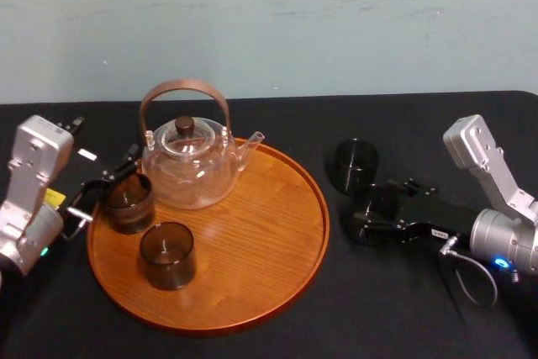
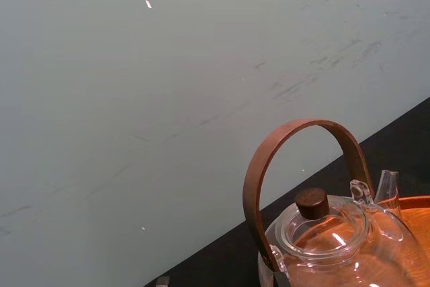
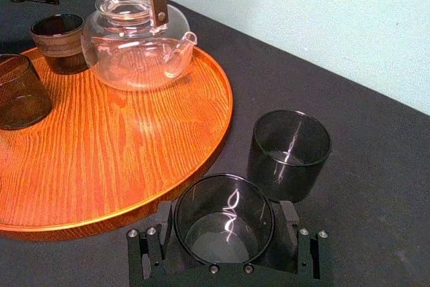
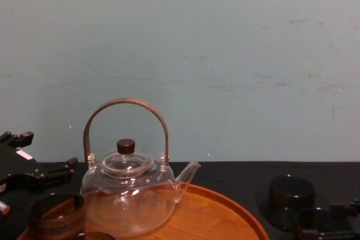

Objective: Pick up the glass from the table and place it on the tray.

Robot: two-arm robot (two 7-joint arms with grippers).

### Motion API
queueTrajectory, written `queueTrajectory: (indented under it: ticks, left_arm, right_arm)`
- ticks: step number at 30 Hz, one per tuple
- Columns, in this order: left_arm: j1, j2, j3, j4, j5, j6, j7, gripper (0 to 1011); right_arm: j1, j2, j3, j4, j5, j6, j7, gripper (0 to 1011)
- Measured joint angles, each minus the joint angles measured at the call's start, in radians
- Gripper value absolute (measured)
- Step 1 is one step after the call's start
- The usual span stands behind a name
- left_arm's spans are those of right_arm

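A dark smoked glass (image 3: 224, 223) stands on the black table just off the right rim of the round wooden tray (image 3: 134, 146). My right gripper (image 3: 225, 214) is open around the glass, one finger on each side at mid-height. The head view shows the same glass (image 1: 376, 205) inside the right gripper (image 1: 374, 212), right of the tray (image 1: 252, 233). My left gripper (image 1: 109, 187) is open at the tray's left rim, next to a dark glass (image 1: 128, 201) standing on the tray.
A second dark glass (image 1: 356, 161) stands on the table just beyond the right gripper. On the tray are a clear glass teapot (image 1: 189, 166) with a brown hoop handle and another dark glass (image 1: 167, 254) near the front. A pale wall closes the back.
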Motion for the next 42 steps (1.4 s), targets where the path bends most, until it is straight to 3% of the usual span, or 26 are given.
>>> queueTrajectory:
  ticks: [11,34,42]
  left_arm:
    - [0.000,0.000,0.000,0.000,0.000,0.000,0.000,1002]
    - [0.000,0.000,0.000,0.000,0.000,0.000,0.000,1001]
    - [0.000,0.000,0.000,0.000,0.000,0.000,0.000,1001]
  right_arm:
    - [0.009,-0.002,-0.016,0.005,-0.011,0.009,0.001,1002]
    - [0.000,-0.001,-0.011,-0.002,-0.021,0.019,-0.024,1002]
    - [0.000,-0.001,-0.011,-0.002,-0.019,0.019,-0.022,899]
